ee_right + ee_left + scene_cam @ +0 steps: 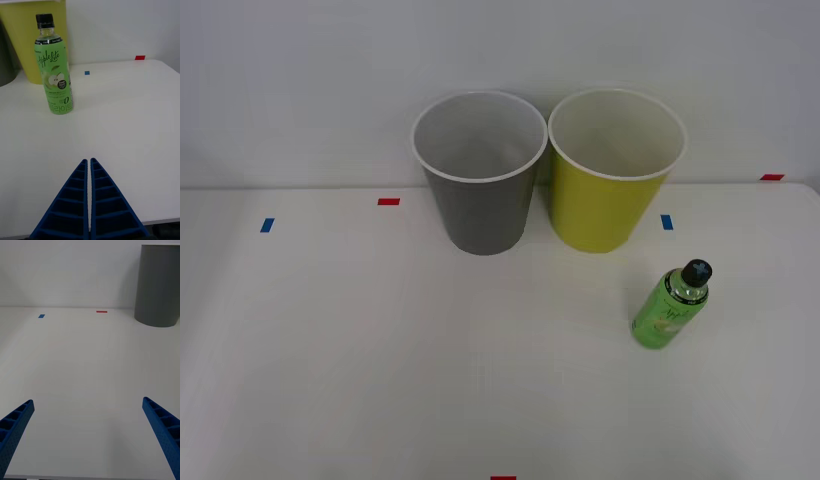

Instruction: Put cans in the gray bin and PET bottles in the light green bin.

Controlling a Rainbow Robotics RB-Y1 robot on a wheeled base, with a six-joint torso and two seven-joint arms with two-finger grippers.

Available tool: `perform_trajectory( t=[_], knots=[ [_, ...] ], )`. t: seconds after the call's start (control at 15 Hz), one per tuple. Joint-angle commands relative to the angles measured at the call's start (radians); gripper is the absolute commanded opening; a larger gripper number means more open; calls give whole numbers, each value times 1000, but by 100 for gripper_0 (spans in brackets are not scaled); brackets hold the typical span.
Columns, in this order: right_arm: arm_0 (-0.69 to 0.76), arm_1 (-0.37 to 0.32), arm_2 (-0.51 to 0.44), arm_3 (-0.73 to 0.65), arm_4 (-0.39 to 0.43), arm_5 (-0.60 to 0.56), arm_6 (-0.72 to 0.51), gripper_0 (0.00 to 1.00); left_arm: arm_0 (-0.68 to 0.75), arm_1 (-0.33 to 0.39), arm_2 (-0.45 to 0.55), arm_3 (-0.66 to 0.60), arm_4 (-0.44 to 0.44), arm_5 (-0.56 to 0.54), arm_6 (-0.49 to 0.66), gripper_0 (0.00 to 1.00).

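The gray bin point(480, 170) and the light green bin point(615, 170) stand side by side at the back of the white table, both upright. A green PET bottle point(670, 305) with a black cap stands upright in front of the light green bin, to the right. In the right wrist view my right gripper point(90, 161) is shut near the table's front edge, with the PET bottle point(54, 71) and light green bin point(35, 37) ahead of it. My left gripper point(88, 405) is open over bare table, the gray bin point(157, 285) farther ahead. No cans are in view.
Small red tape marks point(388, 201) and blue tape marks point(267, 225) dot the table point(380, 350). A pale wall rises right behind the bins. Bare tabletop spreads across the left and the front.
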Motion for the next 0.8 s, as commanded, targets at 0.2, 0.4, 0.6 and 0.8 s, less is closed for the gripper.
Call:
perform_trajectory(
  t=[0.2, 0.4, 0.6, 0.8],
  knots=[
    [0, 0, 0, 0, 0, 0, 0, 0, 0, 0, 0, 0, 0, 0, 0, 100],
    [0, 0, 0, 0, 0, 0, 0, 0, 0, 0, 0, 0, 0, 0, 0, 100],
    [0, 0, 0, 0, 0, 0, 0, 0, 0, 0, 0, 0, 0, 0, 0, 100],
    [0, 0, 0, 0, 0, 0, 0, 0, 0, 0, 0, 0, 0, 0, 0, 100]
  ],
)
